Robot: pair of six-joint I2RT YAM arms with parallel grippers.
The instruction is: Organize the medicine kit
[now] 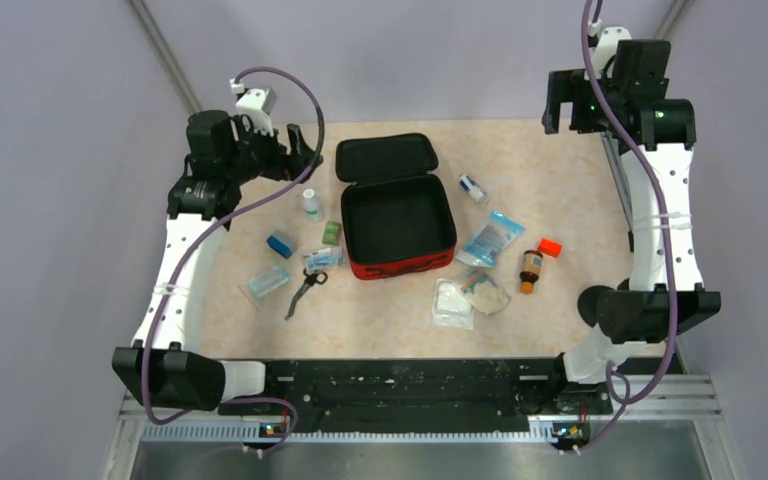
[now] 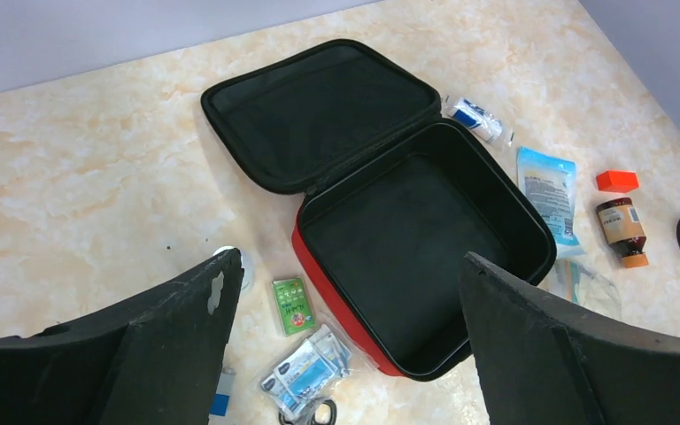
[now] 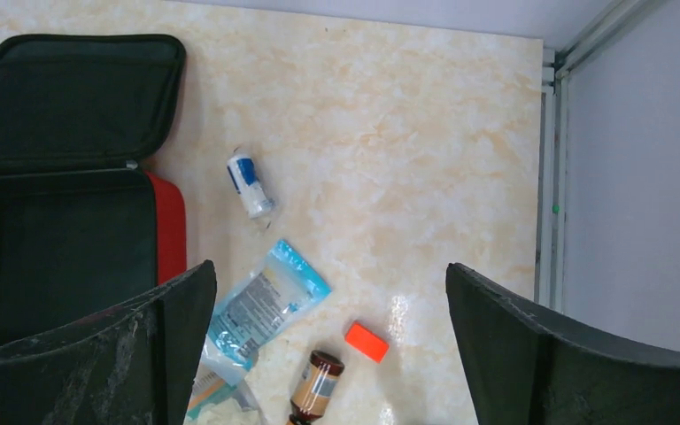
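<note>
Left tool (image 2: 350, 266) and right tool (image 3: 328, 270) hang open, flanking the medicine kit (image 1: 400, 268), where the blue packet (image 1: 490, 238) just right of it likely wants a square pinch.

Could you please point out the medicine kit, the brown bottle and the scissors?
medicine kit (image 1: 398, 218), top external view, black lining of its open base.
brown bottle (image 1: 531, 266), top external view, its label.
scissors (image 1: 303, 291), top external view, by the pivot.
</note>
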